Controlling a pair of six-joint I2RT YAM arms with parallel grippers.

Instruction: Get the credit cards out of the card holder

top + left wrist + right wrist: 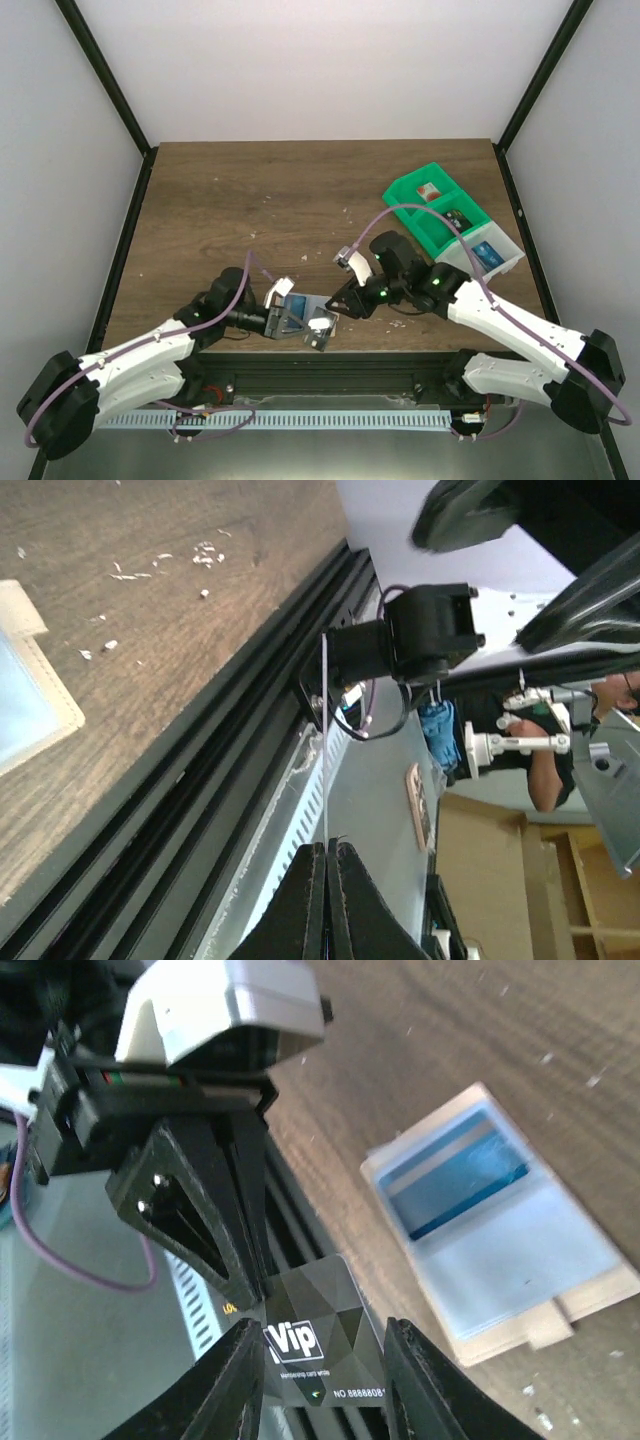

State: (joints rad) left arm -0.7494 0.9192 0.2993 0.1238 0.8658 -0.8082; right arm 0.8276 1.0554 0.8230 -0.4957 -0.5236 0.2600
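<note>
**Operator:** Start on my left. What is that arm doing?

**Spotter:** Your left gripper (257, 1282) is clenched on the dark card (320, 1355), pinching it at one edge. In its own wrist view the card shows only as a thin line standing up from the closed tips. The card is out of its pocket, hanging above the wood just inside the near edge of the table (420, 1040).

**Operator:** And the arm next to it?

**Spotter:** Your right gripper (322, 1330) has a finger on each side of that same card, with the printed face turned towards its camera. I cannot tell whether those fingers are pressing on the card's edges or only standing beside them.

**Operator:** Where does the next move have to go?

**Spotter:** To your right in that view. The card holder (520, 1280) lies open and flat on the wood. It is near the right gripper, apart from both sets of fingers. The pale blue card (455, 1175) with the dark stripe sits in the far pocket, its long axis lying across the holder's length. Your right arm looks better placed. I judge you would have to pull along that long axis, and I cannot see which side the pocket opens.
</note>
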